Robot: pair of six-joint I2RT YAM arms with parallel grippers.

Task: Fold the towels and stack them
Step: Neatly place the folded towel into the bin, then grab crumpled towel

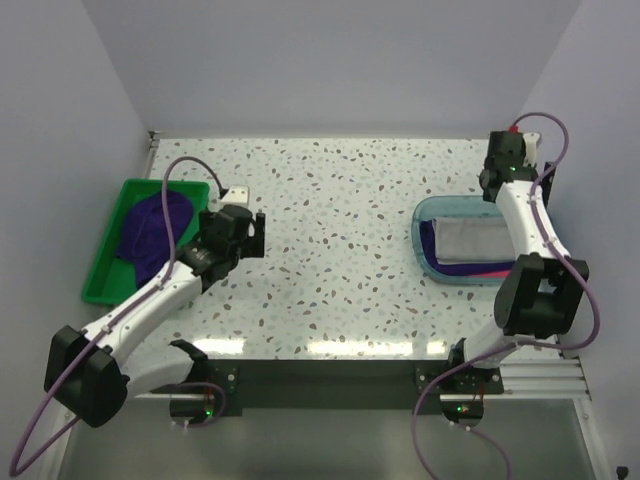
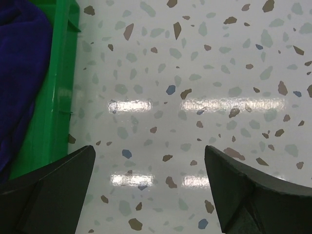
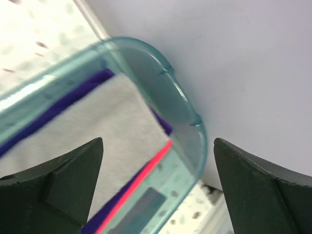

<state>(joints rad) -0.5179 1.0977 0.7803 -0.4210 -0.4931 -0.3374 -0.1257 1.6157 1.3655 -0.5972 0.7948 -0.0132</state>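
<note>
The right pincer [image 3: 156, 146] stands with its jaws wide apart and nothing between them, hanging over the far right corner of the translucent teal tray [image 3: 181, 100]. In that tray lies the folded stack: a pale grey towel [image 3: 97, 126] on top, with a dark purple edge [image 3: 73, 97] and a hot pink edge [image 3: 148, 173] showing beneath it. The risk here, as I judge it, is a finger dipping low as the arm pulls away. It could catch the grey corner or knock the tray's rim, peeling the fold open or shifting the whole stack. The left pincer [image 2: 148, 156] is likewise spread and empty, well above bare table just beside the green bin [image 2: 53, 97], where a crumpled purple towel [image 2: 19, 73] waits. Reaching in from this side, a finger may strike the bin's wall and shove the bin. It may also pinch a thick bunch of cloth and not a single edge, so the towel comes out tangled. Whether the heap is one towel or more I cannot tell. The table [image 1: 340, 200] is glossy, white with grey and brown flecks, and throws back bright bars of lamplight, so cloth may well slide on it during folding. Plain pale walls [image 1: 350, 60] close the table in at the back and on both sides.
</note>
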